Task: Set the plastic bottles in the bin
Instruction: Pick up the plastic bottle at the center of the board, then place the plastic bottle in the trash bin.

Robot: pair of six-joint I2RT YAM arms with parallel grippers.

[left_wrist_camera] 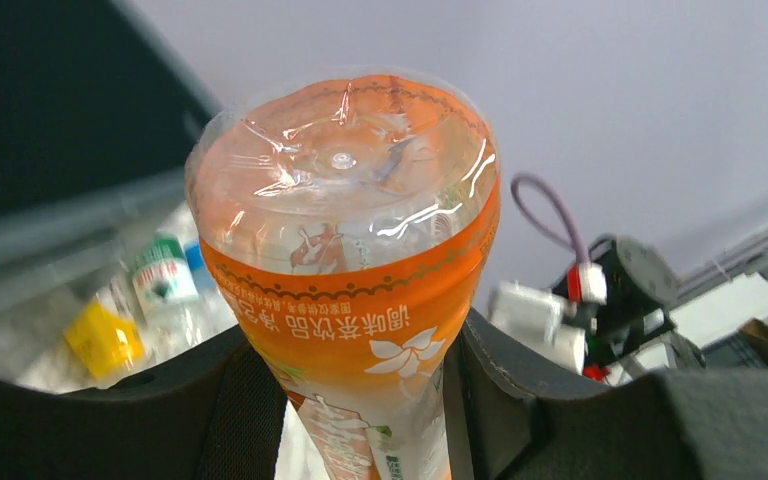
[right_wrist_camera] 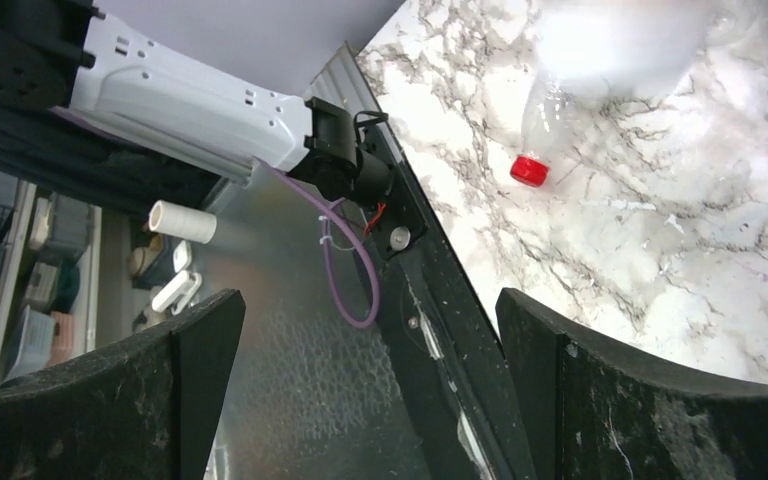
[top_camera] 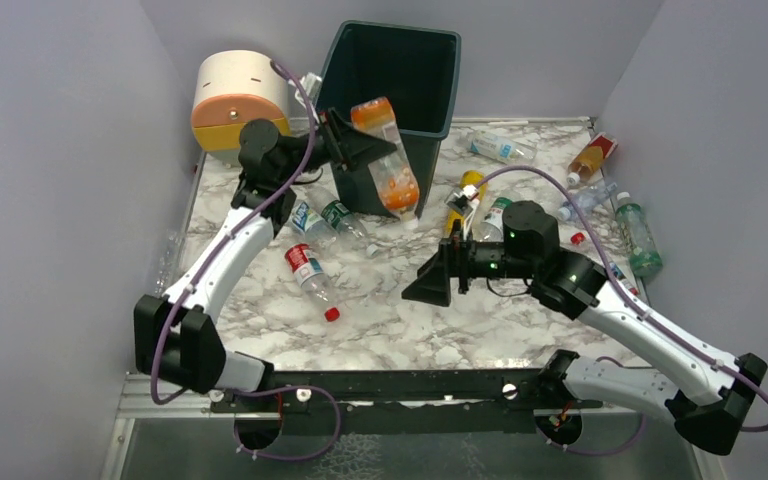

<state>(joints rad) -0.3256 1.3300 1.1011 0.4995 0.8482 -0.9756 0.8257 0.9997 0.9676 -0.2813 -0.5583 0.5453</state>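
My left gripper (top_camera: 352, 140) is shut on an orange bottle (top_camera: 388, 160) and holds it tilted, base up, against the near wall of the dark green bin (top_camera: 392, 62). In the left wrist view the bottle (left_wrist_camera: 350, 250) sits between my fingers, its clear base toward the camera, gripper (left_wrist_camera: 355, 400). My right gripper (top_camera: 434, 282) is open and empty over the middle of the table; it is also open in its wrist view (right_wrist_camera: 370, 400). A red-labelled bottle (top_camera: 310, 270) with a red cap lies left of it and shows in the right wrist view (right_wrist_camera: 545, 140).
More bottles lie on the marble table: two green-labelled (top_camera: 322, 217), a yellow one (top_camera: 465, 203), a blue-labelled one (top_camera: 501, 149), an orange one (top_camera: 591, 158), a green one (top_camera: 639, 240). A cream and orange drawer unit (top_camera: 230, 98) stands left of the bin.
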